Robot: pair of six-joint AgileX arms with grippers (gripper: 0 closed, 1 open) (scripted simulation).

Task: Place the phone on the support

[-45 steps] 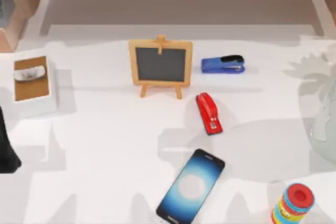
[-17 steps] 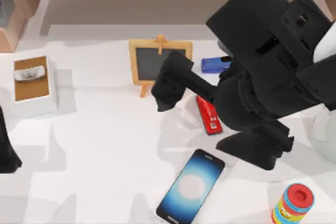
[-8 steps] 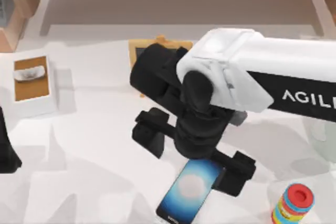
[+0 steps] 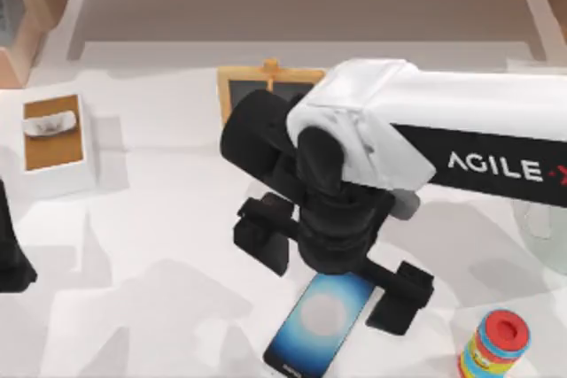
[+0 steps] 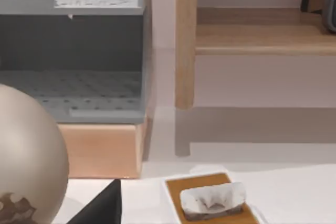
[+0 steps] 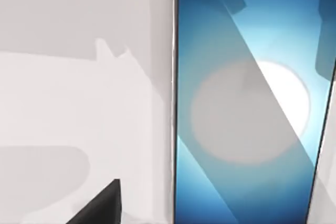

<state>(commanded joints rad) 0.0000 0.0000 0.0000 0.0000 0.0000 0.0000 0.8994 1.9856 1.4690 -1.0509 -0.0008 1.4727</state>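
Top view: the right tool (image 4: 330, 267), fingers apart, hangs directly over the phone (image 4: 321, 327). The phone's long axis runs diagonally, near-left to far-right, on the table (image 4: 151, 245). The left arm sits parked at the left edge.

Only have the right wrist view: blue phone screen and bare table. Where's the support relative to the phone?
Observer: In the top view, the easel support stands toward the table's far side, beyond the phone, and the right arm hides much of it.
Operator: Where's the claw over the phone?
Observer: The right claw hangs over the phone's far end. The phone's near end sticks out toward the table's near edge.
Operator: Left arm?
Observer: The left claw is parked at the table's left edge, on the near side of the tissue box.
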